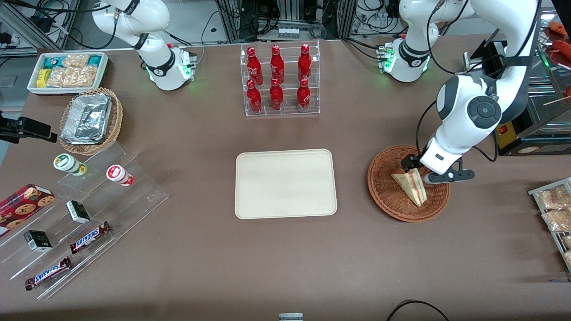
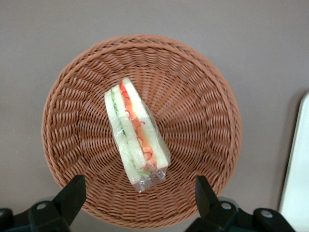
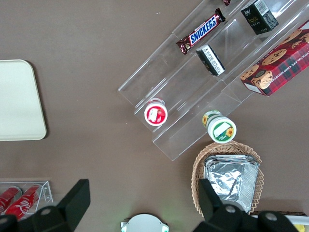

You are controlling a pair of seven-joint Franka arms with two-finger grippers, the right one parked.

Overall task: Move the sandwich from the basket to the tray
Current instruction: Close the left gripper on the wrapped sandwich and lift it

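Brown matte worktop (image 1: 285,258) carries a flat rectangular cream-beige tray (image 1: 285,183) with rounded corners near its middle, and, toward the working arm's end, a round shallow reddish-brown wicker basket (image 1: 383,187). Small triangular sandwich (image 1: 412,185) of pale bread, wrapped in clear film, lies inside the basket, its red, orange and green layers showing on the cut side in the left wrist view (image 2: 137,130). Left arm's claw (image 2: 140,195) hovers above the basket, black fingers (image 2: 72,195) spread wide, holding nothing.
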